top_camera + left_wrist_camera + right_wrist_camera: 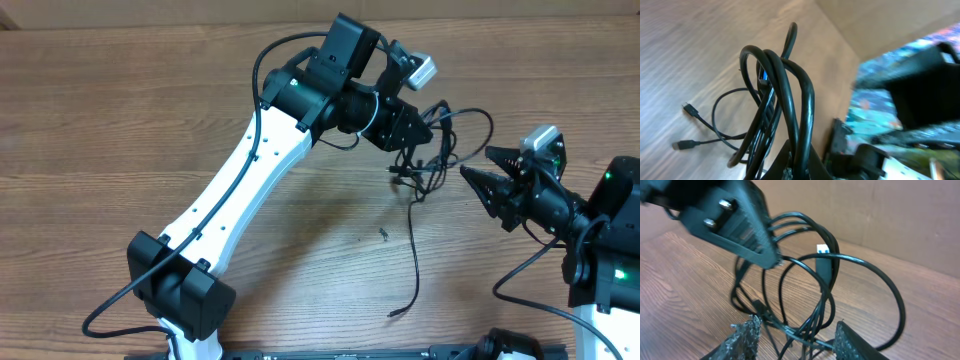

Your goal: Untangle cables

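My left gripper (418, 133) is raised over the table's far middle, shut on a tangled bundle of thin black cables (432, 152). In the left wrist view the cables (786, 87) loop up out of the gripper (802, 169), and two small plugs (686, 107) hang above the wood. One cable (415, 250) trails toward the front of the table, ending in a plug (396, 313). My right gripper (475, 163) points at the bundle from the right. In the right wrist view it (797, 322) is open, with hanging cable strands (812, 330) between its fingers (747, 335).
The wooden table (120, 130) runs up to a brown cardboard wall (890, 215) at the back. The left arm's white link (240, 190) crosses the left middle. Thicker black arm wires (115, 300) loop near both arm bases. A small dark speck (384, 235) lies on the wood.
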Robot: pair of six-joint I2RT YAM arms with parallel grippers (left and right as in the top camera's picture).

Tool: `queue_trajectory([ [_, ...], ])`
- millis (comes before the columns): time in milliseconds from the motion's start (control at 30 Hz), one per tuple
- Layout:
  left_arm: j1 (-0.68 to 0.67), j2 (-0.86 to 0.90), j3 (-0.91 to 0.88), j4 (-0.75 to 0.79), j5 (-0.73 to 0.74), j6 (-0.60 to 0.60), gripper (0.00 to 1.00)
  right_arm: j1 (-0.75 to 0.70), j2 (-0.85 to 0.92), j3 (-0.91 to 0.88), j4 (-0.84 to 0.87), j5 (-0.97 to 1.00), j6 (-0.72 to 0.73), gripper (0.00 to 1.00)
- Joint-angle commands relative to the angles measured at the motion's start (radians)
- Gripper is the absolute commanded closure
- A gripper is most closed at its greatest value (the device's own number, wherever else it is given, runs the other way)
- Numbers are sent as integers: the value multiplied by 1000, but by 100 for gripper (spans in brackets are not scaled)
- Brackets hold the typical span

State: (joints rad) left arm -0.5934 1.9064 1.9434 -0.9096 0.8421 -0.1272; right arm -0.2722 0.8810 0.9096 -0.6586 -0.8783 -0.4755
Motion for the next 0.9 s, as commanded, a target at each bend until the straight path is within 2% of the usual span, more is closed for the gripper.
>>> queue_trajectory([
  [0,4,3,10,10,207,64,96,3,13,13,3,40,-2,51],
  [367,-3,3,10,10,315,84,96,3,45,13,25,40,-5,57],
  [433,-3,3,10,10,313,83,96,3,45,13,28,40,-5,64],
  [467,-3,3,10,9,313,83,96,3,45,13,28,40,-5,76],
  [500,-4,3,10,9,313,83,96,3,45,13,27,40,-5,83],
  [600,-4,3,10,10,343,83,96,3,45,13,28,40,-5,88],
  [667,-5,3,10,10,354,83,96,3,47,13,28,40,-5,87],
  [700,-6,3,10,10,357,83,96,3,48,13,28,40,-5,80],
  [733,-6,3,10,10,360,83,96,3,51,13,28,40,-5,66],
  [767,-8,3,10,10,360,83,96,3,54,13,28,40,-5,63],
  [867,-11,3,10,10,359,83,96,3,63,13,27,40,-5,63],
])
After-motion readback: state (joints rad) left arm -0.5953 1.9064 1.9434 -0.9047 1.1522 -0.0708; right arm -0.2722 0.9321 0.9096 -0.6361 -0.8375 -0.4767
